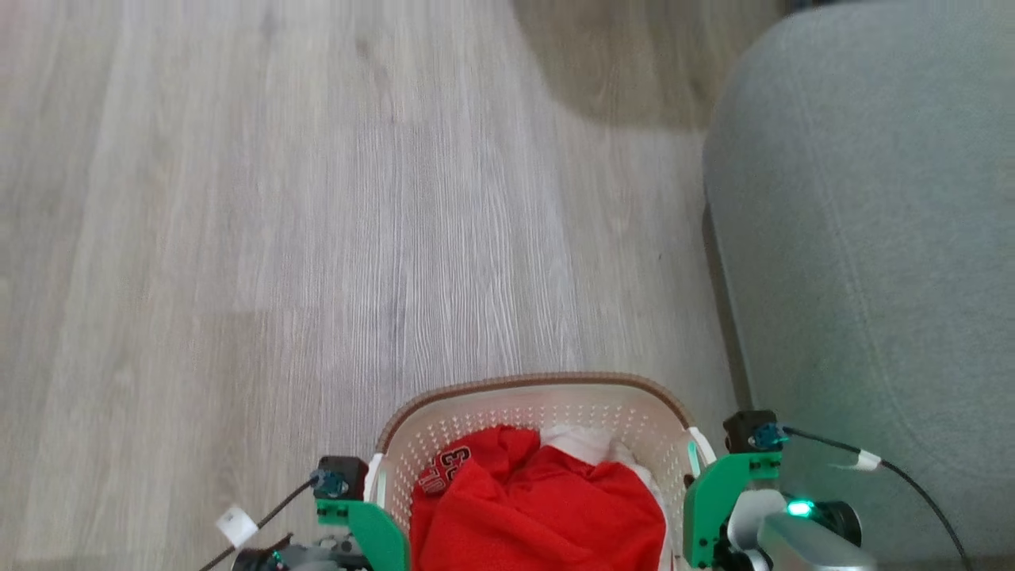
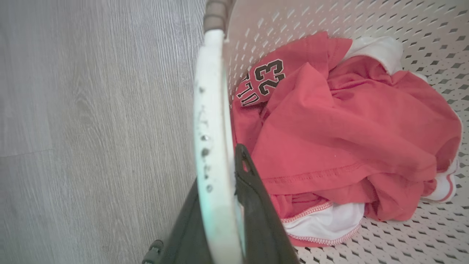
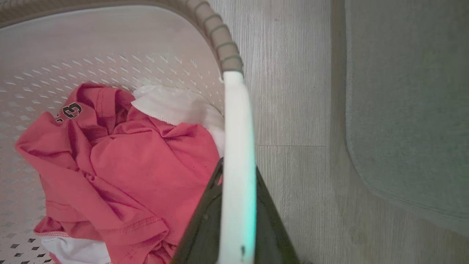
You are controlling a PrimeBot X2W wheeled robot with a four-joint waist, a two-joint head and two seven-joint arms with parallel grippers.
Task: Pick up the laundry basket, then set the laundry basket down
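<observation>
Laundry basket: sits between the two end effectors, above the wood-look floor. Whether its base touches the floor cannot be told.

Left end effector: clenched on the left handle, one finger on each side.

Right end effector: likewise clamped on the right handle. Grey upholstered furniture lies near its outer side.

Contents: a crumpled red jersey and a white garment, lying inboard of both end effectors.

Handling assessment: probably a light load. The thin perforated plastic shell is likely stiff but may flex. The smooth handles may slip or pivot. The two side handles are judged the proper hold, kept level so the basket does not tip.
</observation>
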